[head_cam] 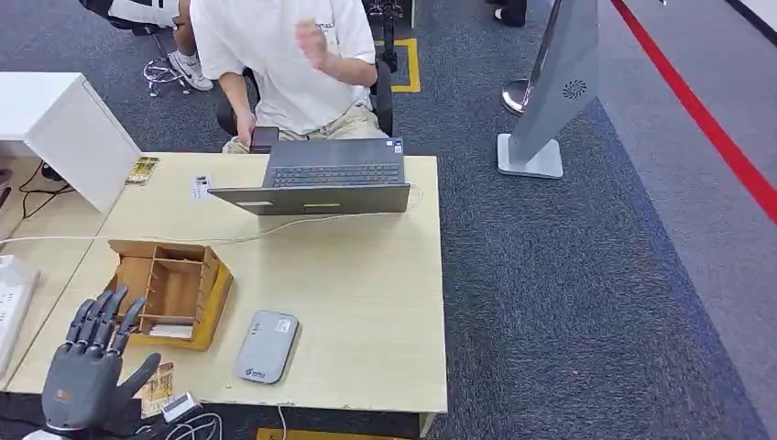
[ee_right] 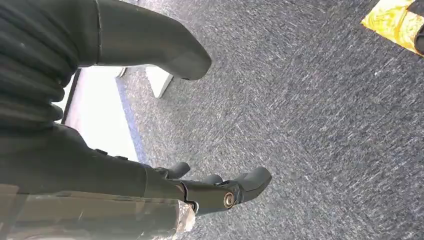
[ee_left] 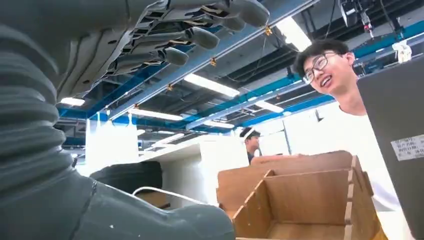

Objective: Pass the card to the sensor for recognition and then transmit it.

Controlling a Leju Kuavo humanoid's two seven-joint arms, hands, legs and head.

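A: In the head view, where does the task stand?

B: At the start, by the look of it. The left hand (head_cam: 87,367) hovers at the near left corner of the worktop (head_cam: 366,302), its fingers (head_cam: 103,316) spread apart and holding nothing. A card (head_cam: 156,387) lies flat near the front edge, just beside that hand's thumb. No card has yet reached the sensor (head_cam: 267,346), the grey pad lying flat on the worktop to the right of the wooden organiser (head_cam: 174,289).

A: Which way does the card lie?

B: Its long axis seems to run away from the robot, tilted a little; it is small, so the facing cannot be told. The sensor's long axis runs much the same way.

A: And the next move?

B: Probably lowering the hand, pinching the card by an edge since it lies flat, and carrying it right to the pad. The person (head_cam: 284,55) behind the laptop (head_cam: 316,183) would likely receive it afterwards.

A: The left wrist view?

B: The fingers (ee_left: 185,37) are extended and apart, empty, with the organiser (ee_left: 300,200) ahead of them.

A: The right wrist view?

B: The right hand (ee_right: 150,165) hangs over carpet (ee_right: 325,125), fingers (ee_right: 250,180) loosely bent and apart, gripping nothing.
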